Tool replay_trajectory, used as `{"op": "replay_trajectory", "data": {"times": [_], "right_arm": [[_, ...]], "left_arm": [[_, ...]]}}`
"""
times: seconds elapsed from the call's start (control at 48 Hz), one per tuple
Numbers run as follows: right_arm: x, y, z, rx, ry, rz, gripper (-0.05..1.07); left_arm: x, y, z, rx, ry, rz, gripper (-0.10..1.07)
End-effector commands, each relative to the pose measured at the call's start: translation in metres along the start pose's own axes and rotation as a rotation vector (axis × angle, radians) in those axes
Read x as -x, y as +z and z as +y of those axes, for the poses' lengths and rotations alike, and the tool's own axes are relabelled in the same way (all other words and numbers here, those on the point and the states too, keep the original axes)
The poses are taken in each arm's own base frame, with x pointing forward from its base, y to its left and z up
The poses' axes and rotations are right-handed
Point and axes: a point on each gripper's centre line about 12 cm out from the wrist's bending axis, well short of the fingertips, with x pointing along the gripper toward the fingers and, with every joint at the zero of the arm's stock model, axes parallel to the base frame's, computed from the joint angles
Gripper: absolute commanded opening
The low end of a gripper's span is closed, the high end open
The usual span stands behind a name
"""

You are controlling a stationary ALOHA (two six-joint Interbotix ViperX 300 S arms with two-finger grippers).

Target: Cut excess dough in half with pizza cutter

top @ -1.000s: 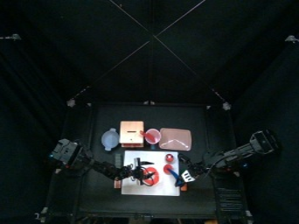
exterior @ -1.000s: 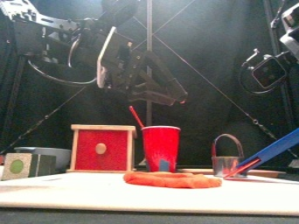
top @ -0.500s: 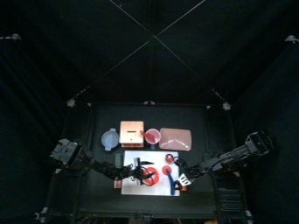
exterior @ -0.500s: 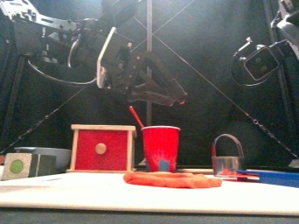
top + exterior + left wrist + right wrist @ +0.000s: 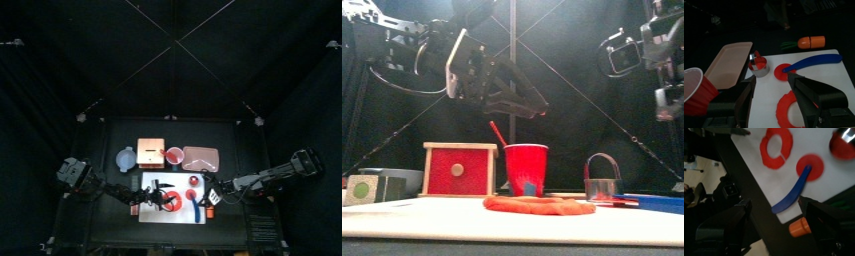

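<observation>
Since a second ago the right arm has pulled back toward its own side and lifted, and the blue handle that rose at the right of the front view then now lies flat. That handle belongs to the pizza cutter (image 5: pixel 811 62), resting on the white cutting board (image 5: pixel 841 82), its red wheel toward the metal cup (image 5: pixel 759 67) and its handle running toward the board's front edge. Nothing grips it.

Right gripper (image 5: pixel 774 210) hangs above the board's right side with its fingers spread wide and empty. Left gripper (image 5: pixel 774 97) hovers over the board's left part, fingers likewise parted and empty, the dough directly beneath.

Dough (image 5: pixel 539 205), orange-red, lies on the board as an open ring, cut through, near the cutter's wheel but apart from it. Behind the board stand a wooden box (image 5: pixel 458 169), a red plastic cup (image 5: pixel 525 168) and a pink tray (image 5: pixel 202 156). An orange carrot-like toy (image 5: pixel 810 41) lies on the black table just off the board's corner.
</observation>
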Motion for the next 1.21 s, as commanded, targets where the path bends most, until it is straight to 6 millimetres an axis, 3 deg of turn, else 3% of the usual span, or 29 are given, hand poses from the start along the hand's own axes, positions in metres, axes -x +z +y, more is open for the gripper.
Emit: {"op": "replay_trajectory", "data": {"times": [0.0, 0.292, 0.562, 0.792, 1.188], "right_arm": [[0.017, 0.019, 0.002, 0.15, 0.032, -0.122, 1.01], [0.029, 0.035, -0.012, 0.411, 0.057, -0.295, 1.01], [0.024, 0.033, -0.02, 0.439, 0.073, -0.306, 1.01], [0.021, 0.029, -0.03, 0.432, 0.053, -0.293, 1.01], [0.021, 0.029, -0.029, 0.422, 0.057, -0.294, 1.01]], "left_arm": [[0.007, 0.016, 0.008, 0.034, 0.016, -0.039, 0.88], [0.045, 0.022, 0.022, 0.061, 0.001, -0.059, 0.88], [0.075, 0.008, 0.042, 0.122, 0.033, -0.015, 0.88], [0.076, -0.001, 0.044, 0.147, 0.054, 0.026, 0.88], [0.07, -0.003, 0.039, 0.14, 0.055, 0.036, 0.87]]}}
